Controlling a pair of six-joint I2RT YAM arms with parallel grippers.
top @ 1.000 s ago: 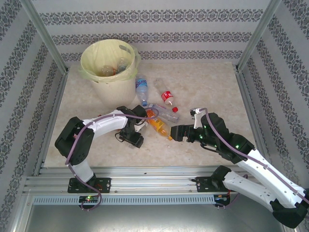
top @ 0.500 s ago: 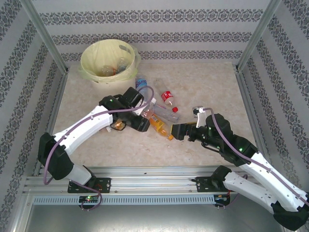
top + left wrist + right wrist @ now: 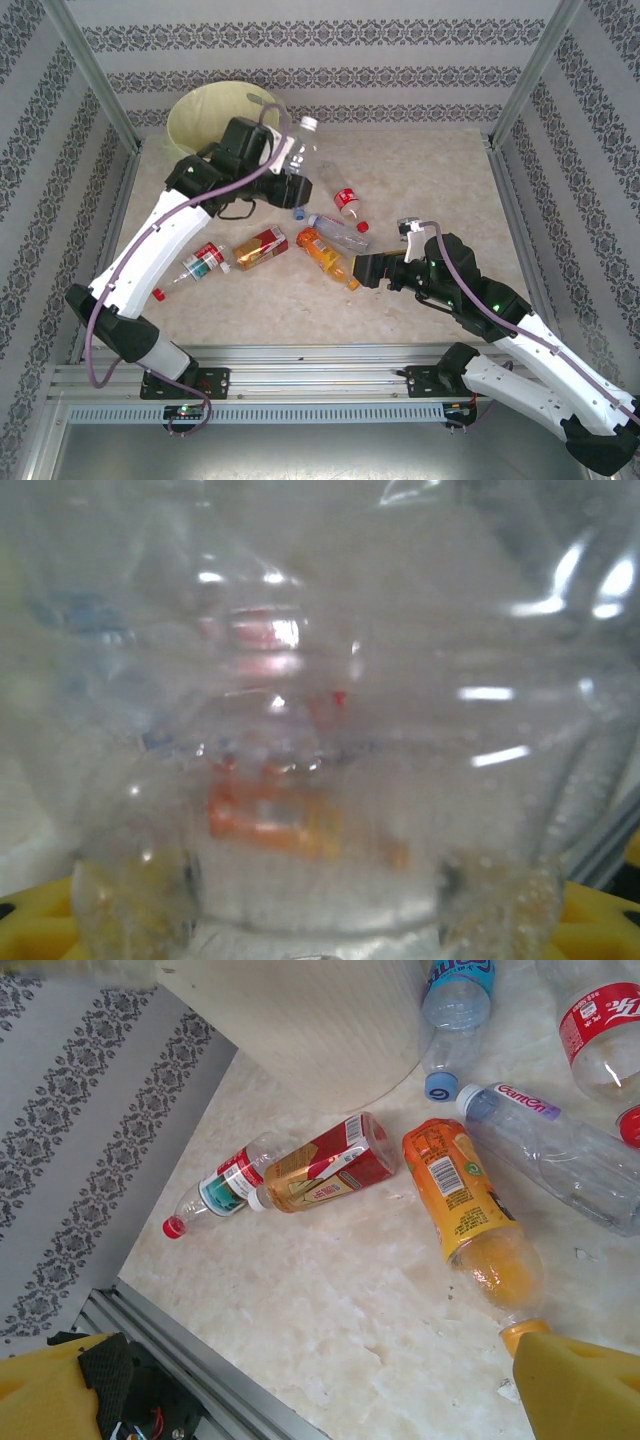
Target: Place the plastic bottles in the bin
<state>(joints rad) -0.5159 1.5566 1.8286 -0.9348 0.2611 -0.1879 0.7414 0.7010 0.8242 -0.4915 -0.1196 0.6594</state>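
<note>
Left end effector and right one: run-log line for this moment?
left end effector: shut on clear bottle, near bin | right end effector: open, by orange bottle

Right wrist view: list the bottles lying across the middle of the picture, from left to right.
small red-capped bottle → red-labelled bottle → orange bottle → clear bottle with purple label

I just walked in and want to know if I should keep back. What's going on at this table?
Two robot arms are clearing plastic bottles into the bin. The left claw holds a clear bottle with a white cap up beside the bin's rim, not yet dropped in. The right claw is open, raised over the table, close to the cap end of an orange bottle. Several other bottles lie nearby.
</note>
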